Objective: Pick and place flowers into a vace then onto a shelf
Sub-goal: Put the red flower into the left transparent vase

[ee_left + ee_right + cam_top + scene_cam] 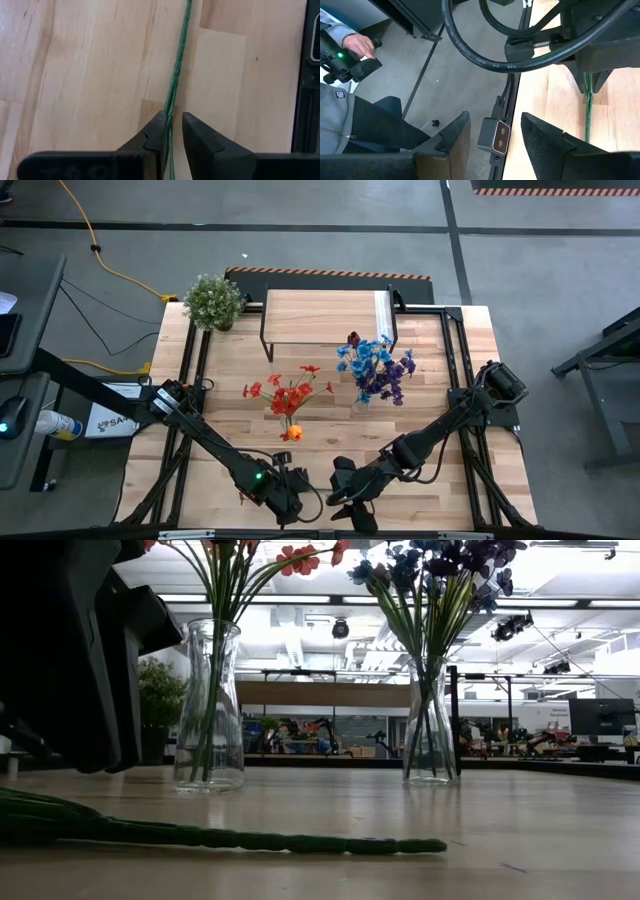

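Note:
A long green flower stem (pixel 300 840) lies flat on the table near its near edge; its head is hidden. My left gripper (pixel 288 502) is low over it, open by a narrow gap, with the stem (pixel 177 65) running between its fingers (pixel 174 122). My right gripper (pixel 345 498) waits just to the right of it, open (pixel 492 130), touching nothing. One glass vase (pixel 210 705) holds red flowers (pixel 290 392), with an orange tulip (pixel 292 432) by it. A second vase (pixel 430 720) holds blue and purple sprays (pixel 378 368). The shelf (pixel 325 318) stands at the far side. My left gripper comes from above with one finger on each side of the stem, fingers across it. The stem lies close along the inner side of one finger (pixel 159 131). The gap is wider than the stem, and I cannot tell whether it touches. The stem rests on the table.
A bushy potted plant (pixel 213 300) stands at the far left corner. Black frame rails (pixel 190 370) run along both table sides. Bare wood lies between the vases and the near edge. A person's hand (pixel 360 45) shows beyond the near edge.

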You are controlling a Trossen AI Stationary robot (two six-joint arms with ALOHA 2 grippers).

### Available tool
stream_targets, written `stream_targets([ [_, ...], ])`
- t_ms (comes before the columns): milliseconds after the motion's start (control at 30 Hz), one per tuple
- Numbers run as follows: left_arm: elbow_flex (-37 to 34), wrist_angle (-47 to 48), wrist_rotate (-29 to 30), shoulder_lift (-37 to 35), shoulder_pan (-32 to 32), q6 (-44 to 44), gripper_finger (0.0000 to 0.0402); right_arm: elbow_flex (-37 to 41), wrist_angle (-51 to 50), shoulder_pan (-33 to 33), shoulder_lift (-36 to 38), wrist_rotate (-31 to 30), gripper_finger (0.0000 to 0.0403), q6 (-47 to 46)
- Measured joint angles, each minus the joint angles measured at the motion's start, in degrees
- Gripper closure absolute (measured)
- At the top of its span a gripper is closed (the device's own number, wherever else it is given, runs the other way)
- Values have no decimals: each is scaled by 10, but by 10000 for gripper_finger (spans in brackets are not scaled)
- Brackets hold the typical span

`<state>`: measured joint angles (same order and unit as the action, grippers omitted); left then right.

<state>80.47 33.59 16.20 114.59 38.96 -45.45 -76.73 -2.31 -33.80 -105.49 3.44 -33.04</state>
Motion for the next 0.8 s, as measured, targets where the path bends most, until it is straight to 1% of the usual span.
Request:
stream_targets([
  [400,0,-6,-5,0,0,-4,305,0,0,0,0,0,237,0],
  [633,0,-5,3,0,-2,-41,304,0,0,0,0,0,237,0],
  [700,0,-8,1,4,-5,-56,296,0,0,0,0,1,237,0],
  [800,-1,-11,-5,11,-14,-75,264,0,0,0,0,2,237,0],
])
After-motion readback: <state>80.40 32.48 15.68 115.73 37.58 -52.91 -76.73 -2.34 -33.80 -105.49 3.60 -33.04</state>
